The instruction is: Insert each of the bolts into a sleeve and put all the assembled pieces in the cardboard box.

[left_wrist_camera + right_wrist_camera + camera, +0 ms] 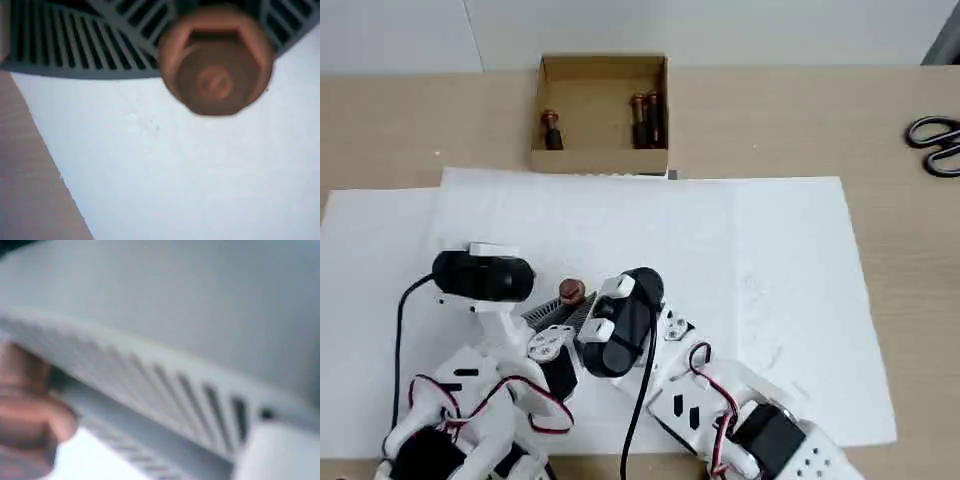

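Observation:
A copper bolt (571, 291) hangs just above the white paper (740, 250), between the two arms at the front of the table. Its hexagonal head (217, 70) faces the left wrist camera, lying against a dark ribbed finger (75, 40). My left gripper (560, 308) is shut on the bolt. My right gripper (592, 312) is pressed in close from the other side; a copper piece (25, 410) shows at the edge of the right wrist view, and I cannot tell what the right gripper holds. The cardboard box (603, 160) at the back holds assembled copper pieces (646, 120).
Another assembled piece (551, 130) stands in the box's left part. Scissors (935, 145) lie at the far right on the bare wooden table (800, 120). The paper is free to the right of the arms and between them and the box.

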Controlling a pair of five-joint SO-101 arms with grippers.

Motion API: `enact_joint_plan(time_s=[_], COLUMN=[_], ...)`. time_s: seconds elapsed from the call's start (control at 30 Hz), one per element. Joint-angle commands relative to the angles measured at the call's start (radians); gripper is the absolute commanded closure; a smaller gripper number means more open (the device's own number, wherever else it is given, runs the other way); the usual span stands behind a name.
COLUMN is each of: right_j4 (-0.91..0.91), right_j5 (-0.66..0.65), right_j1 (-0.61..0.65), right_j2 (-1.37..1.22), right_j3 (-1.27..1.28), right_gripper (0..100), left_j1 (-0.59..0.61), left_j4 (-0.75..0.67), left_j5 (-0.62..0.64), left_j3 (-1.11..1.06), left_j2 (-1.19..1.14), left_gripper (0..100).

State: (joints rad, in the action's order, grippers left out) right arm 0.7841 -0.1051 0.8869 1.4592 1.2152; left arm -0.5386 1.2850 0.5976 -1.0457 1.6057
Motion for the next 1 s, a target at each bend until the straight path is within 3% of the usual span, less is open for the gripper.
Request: enact_joint_plan(time_s=[0.0,0.13,0.63,0.8,0.97], right_j4=[-0.038,-0.036,-0.036,-0.036,-0.041], right_j5=[-0.011,-0.011,-0.009,-0.005,-0.005], right_j1=[-0.053,-0.053,-0.128,-0.160,-0.160], right_j2=[0.012,0.012,0.008,0.012,0.012], right_j3=[-0.046,-0.046,-0.014,0.006,0.011], right_gripper=[99.5,99.5,99.5,99.5,99.5], left_j1=[0.015,0.031,0.037,0.166,0.287], left_j4=[0.054,0.083,0.084,0.084,0.083], left_j5=[-0.023,-0.035,-0.069,-0.166,-0.261], left_j3=[0.001,0.005,0.145,0.183,0.171], left_j2=[0.002,0.000,-0.003,-0.005,-0.003], left_gripper=[86,75,75,75,89])
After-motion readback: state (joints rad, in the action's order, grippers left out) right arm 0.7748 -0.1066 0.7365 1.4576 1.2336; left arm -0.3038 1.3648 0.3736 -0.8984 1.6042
